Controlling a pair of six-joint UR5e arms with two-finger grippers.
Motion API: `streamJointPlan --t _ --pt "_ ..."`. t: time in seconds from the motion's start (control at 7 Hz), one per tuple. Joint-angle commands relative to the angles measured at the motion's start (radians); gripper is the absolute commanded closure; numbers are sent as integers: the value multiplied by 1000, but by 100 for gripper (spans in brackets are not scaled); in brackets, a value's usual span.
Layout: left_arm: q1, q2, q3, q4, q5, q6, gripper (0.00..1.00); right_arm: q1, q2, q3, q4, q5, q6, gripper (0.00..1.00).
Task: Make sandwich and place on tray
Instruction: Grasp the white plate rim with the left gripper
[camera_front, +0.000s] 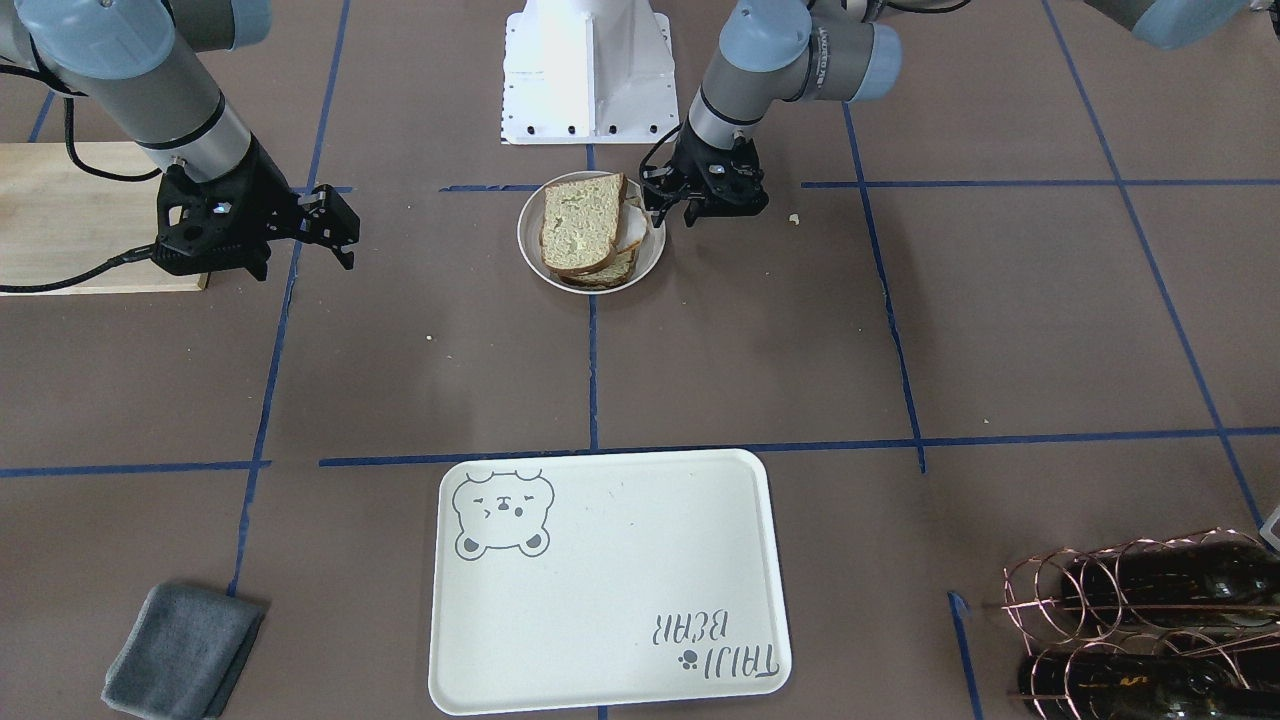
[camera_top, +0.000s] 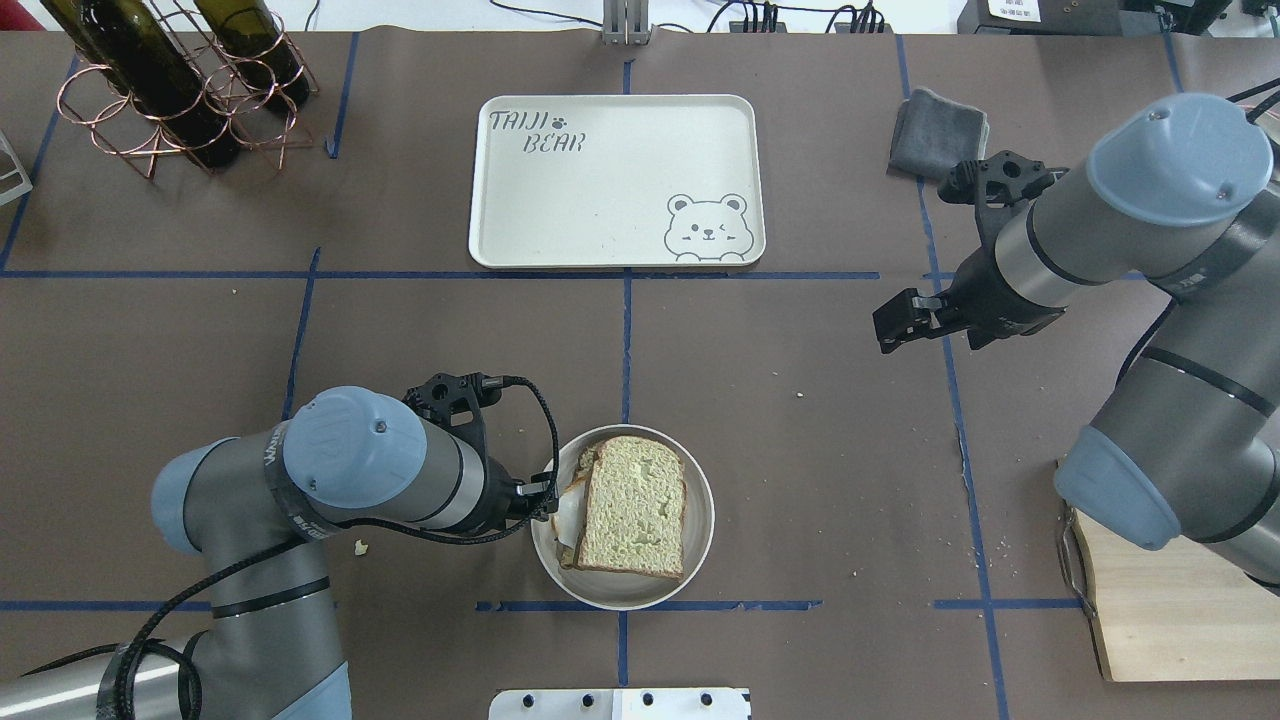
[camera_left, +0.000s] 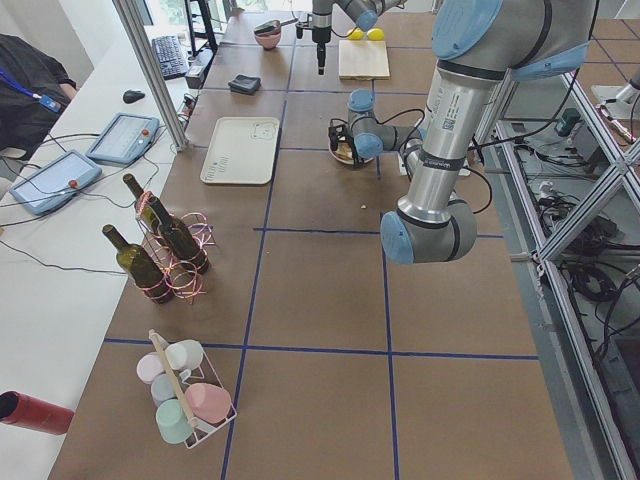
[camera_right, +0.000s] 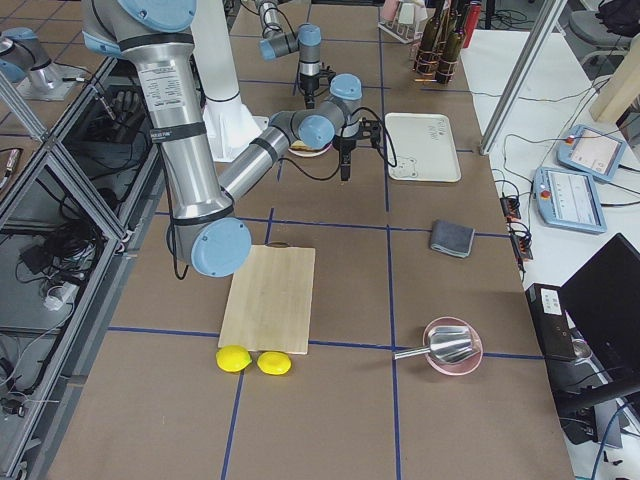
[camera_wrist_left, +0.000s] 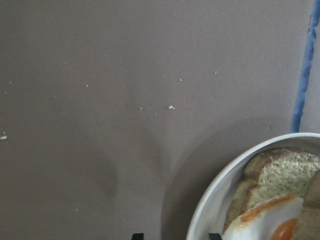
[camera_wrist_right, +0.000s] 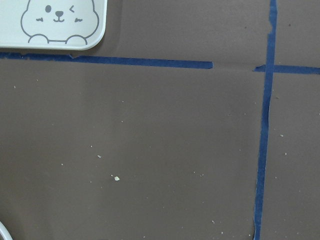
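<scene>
**Left jaws.** In the wrist view the two tips stand parted, one on either side of the plate (camera_top: 625, 596) rim. We see them part open, holding nothing. The sandwich (camera_top: 635, 505) lies on that plate, just inside the inner tip. It is one slice on top, the egg (camera_wrist_left: 255, 225) under it, and a second slice at the bottom.

**Risks.**
- The stack is loose. The egg white juts out toward the jaws and the top slice sits askew.
- If the jaws grip the rim and lift from that one side, we judge the plate may tip and shed the top slice.
- A pinch on the bread itself could shear the layers apart or catch only the egg.
- The inner tip is very near the egg, so closing could drag it.

**Room.** The tray (camera_top: 600, 190) lies well ahead of the left jaws, across a tape line. The counter (camera_top: 800, 450) between plate and tray shows only tape and crumbs. The bottle rack (camera_top: 170, 90) stands far off to the outer side.

**Right jaws.** They appear open, hold nothing, and hang well apart from the plate. The tray's near corner is ahead of them and to their inner side. The cloth (camera_top: 935, 135) lies beyond them and the board (camera_top: 1150, 610) behind. A left-arm carry to the tray should stay clear of them, provided they keep off.
</scene>
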Motion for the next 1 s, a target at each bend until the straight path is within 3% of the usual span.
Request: streamJointPlan --t 0.0,0.29,0.86 --pt "19 -18 18 0 19 -13 51 9 -4 -3 1 4 -6 0" --pt "29 -20 31 0 20 -16 55 9 -9 -2 2 4 -6 0" --pt "29 -21 39 -2 20 -14 56 9 -9 -2 2 4 -6 0"
